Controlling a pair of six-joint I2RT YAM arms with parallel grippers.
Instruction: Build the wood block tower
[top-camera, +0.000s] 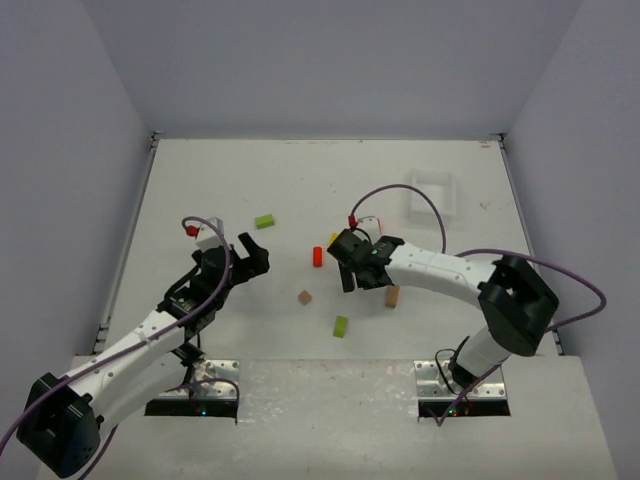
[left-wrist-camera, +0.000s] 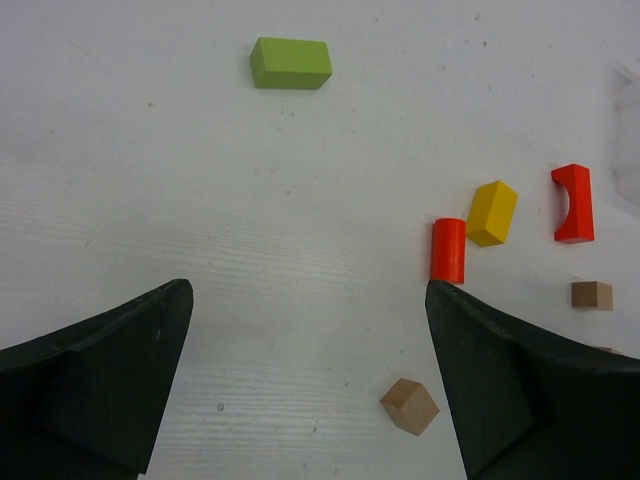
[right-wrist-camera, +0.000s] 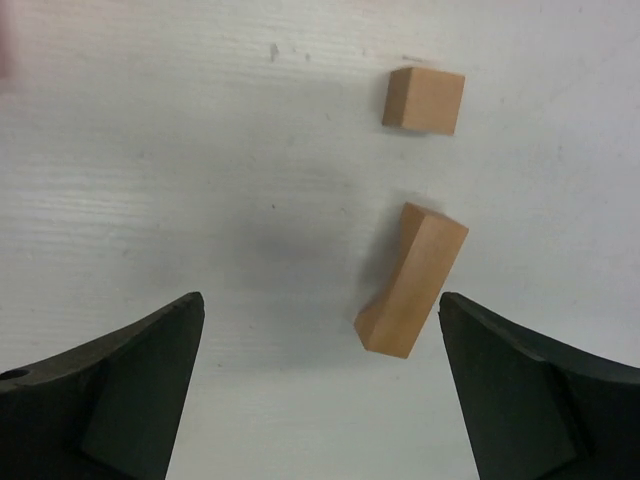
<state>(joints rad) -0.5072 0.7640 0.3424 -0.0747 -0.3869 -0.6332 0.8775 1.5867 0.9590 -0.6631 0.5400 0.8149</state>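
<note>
Tabletop (right-wrist-camera: 200, 150) bears brown bar (right-wrist-camera: 410, 280) just beside right hand's (right-wrist-camera: 320, 300) spread fingers (right-wrist-camera: 130, 390).

Plain brown bar (right-wrist-camera: 411, 279) bare matt wood; red cylinder (left-wrist-camera: 449, 250) glossy paint.

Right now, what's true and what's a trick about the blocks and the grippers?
1. The left gripper and right gripper are both open and empty. True.
2. Something is already stacked. False: every piece lies on the table, none on another.
3. The yellow block sits on top of the red cylinder. False: it lies beside it.
4. A brown cube and a brown bar lie ahead of the right gripper. True.
5. A green block lies in the tray. False: both green blocks lie on the table, outside it.
</note>
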